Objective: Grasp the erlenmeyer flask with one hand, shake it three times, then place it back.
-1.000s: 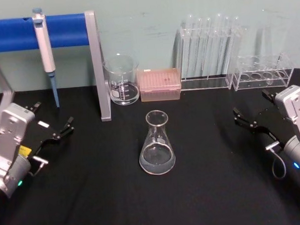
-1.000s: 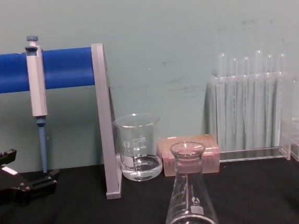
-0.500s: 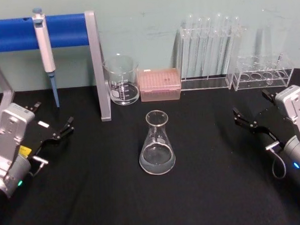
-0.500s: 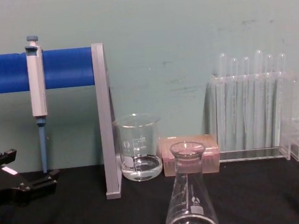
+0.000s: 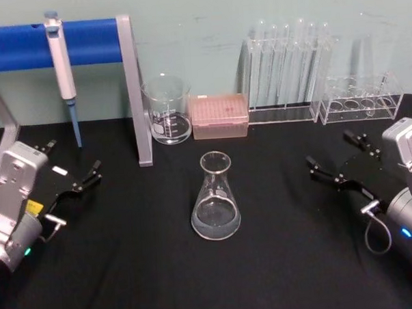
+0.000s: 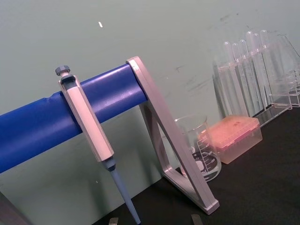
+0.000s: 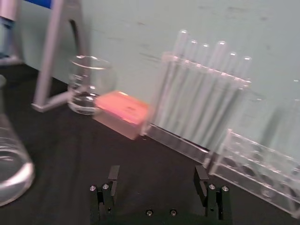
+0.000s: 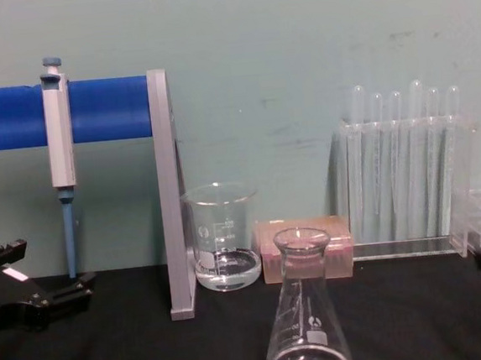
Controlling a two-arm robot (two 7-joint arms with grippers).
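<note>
Gaping right end effector (image 7: 157,173) near flask (image 7: 11,169)

We see a black table (image 5: 129,281) set against a pale green wall (image 5: 200,31). At the back left, a blue horizontal bar (image 5: 16,46) meets a grey upright (image 5: 135,96), and a grey pipette (image 5: 60,61) with a blue tip hangs from the bar. Just beside the upright stands a glass beaker (image 5: 167,109) with a little clear liquid in it, and close beside that a pink tip box (image 5: 219,116). Farther right we find a clear rack (image 5: 284,111) holding upright test tubes (image 5: 284,55), then a lower clear rack (image 5: 359,101) with round holes.
</note>
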